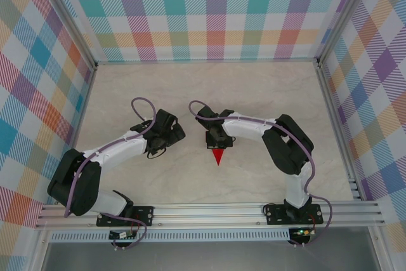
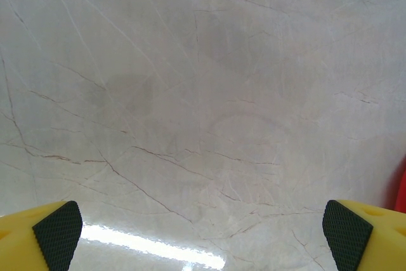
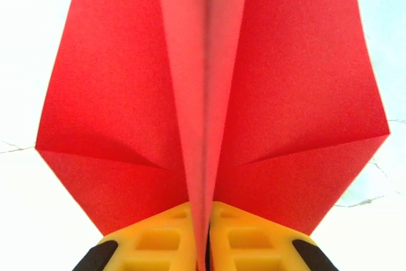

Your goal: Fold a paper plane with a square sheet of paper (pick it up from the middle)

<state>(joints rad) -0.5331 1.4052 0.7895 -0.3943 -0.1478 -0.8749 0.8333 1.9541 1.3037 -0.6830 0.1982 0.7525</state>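
Right gripper (image 3: 206,240) clamped on paper plane (image 3: 127,93) | left gripper (image 2: 202,233) spread wide, holding nothing

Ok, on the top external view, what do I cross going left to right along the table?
left arm's base → left gripper, open → paper plane, pinched along its centre crease by the right gripper → right arm's base
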